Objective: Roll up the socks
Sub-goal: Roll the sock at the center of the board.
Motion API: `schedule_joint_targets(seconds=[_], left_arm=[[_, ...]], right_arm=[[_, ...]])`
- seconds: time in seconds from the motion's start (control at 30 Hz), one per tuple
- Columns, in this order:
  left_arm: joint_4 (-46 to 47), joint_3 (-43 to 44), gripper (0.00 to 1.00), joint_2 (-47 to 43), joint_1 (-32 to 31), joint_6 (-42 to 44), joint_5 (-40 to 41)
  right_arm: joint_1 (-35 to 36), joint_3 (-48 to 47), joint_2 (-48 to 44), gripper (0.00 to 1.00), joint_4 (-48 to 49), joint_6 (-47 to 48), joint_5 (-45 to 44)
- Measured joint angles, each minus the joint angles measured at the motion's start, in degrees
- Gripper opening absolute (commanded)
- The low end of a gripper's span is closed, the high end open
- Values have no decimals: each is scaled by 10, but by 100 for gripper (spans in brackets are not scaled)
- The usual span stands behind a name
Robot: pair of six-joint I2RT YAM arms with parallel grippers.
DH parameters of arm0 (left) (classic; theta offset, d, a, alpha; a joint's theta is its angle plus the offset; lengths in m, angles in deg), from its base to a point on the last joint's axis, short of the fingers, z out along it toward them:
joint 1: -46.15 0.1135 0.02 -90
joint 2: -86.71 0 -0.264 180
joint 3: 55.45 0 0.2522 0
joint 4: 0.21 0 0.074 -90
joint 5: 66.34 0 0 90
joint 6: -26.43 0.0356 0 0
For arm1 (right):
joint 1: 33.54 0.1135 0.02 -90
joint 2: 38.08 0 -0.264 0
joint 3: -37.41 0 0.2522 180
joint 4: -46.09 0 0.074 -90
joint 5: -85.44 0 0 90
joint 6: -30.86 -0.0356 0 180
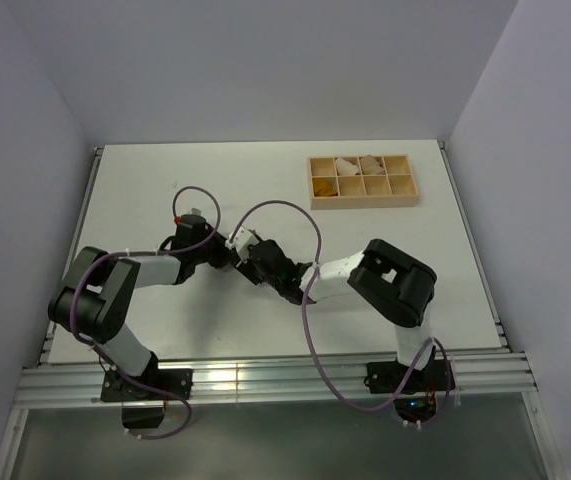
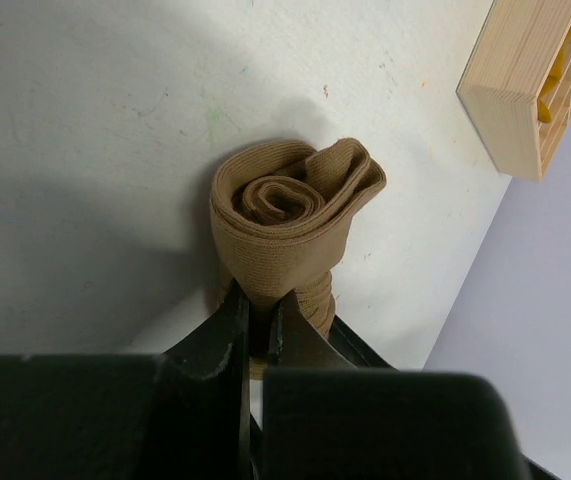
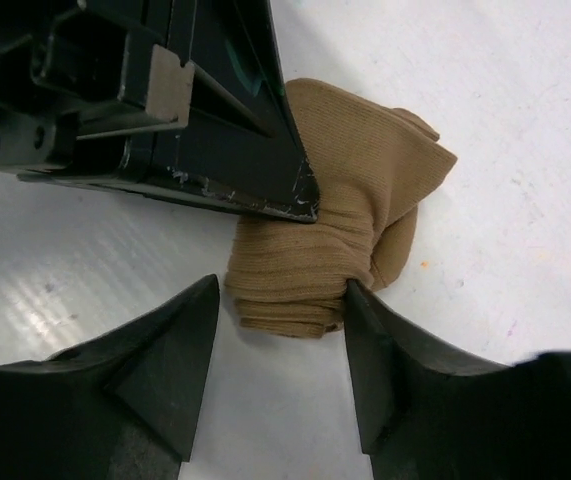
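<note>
Your tan sock [image 2: 285, 215] sits wound into a roll near the middle of the surface [image 1: 265, 180]. The left fingers [image 2: 227, 335] are pinched shut on its edge. The right fingers [image 3: 380, 350] stand apart astride it (one touching its flank, the other just clear), gripping nothing. The roll's axis runs along the left fingers, across the right pair; both arms reach low, nose to nose.
</note>
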Motion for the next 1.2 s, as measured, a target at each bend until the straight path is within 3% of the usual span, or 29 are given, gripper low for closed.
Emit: schedule_joint_targets(seconds=[0.07, 0.1, 0.17, 0.2, 0.27, 0.37, 0.5, 0.57, 0.9, 1.2], left_arm=[[3, 0, 0, 2, 2, 0, -2], [4, 0, 0, 3, 3, 0, -2], [9, 1, 1, 6, 5, 0, 0], [9, 1, 3, 6, 6, -1, 1], [10, 1, 13, 6, 6, -1, 1], [9, 0, 28, 5, 6, -2, 5], [0, -8, 64, -4, 6, -2, 9], [-1, -21, 74, -17, 8, -7, 11], [26, -97, 77, -90, 34, -28, 11], [98, -106, 75, -57, 38, -28, -14]], right_arm=[[3, -10, 11, 40, 0, 7, -17], [3, -13, 15, 28, 0, 8, -24], [5, -18, 19, 17, 0, 10, -34], [6, -19, 19, 7, 0, 7, -38], [7, -19, 20, 0, 0, 4, -42], [7, -19, 20, 0, 0, -7, -42], [-6, -18, 17, 0, -1, -39, -10], [-23, -17, 14, 0, 0, -64, 29], [-143, 27, 0, 0, 55, -219, 269], [-208, 23, 31, 0, 81, -350, 406]])
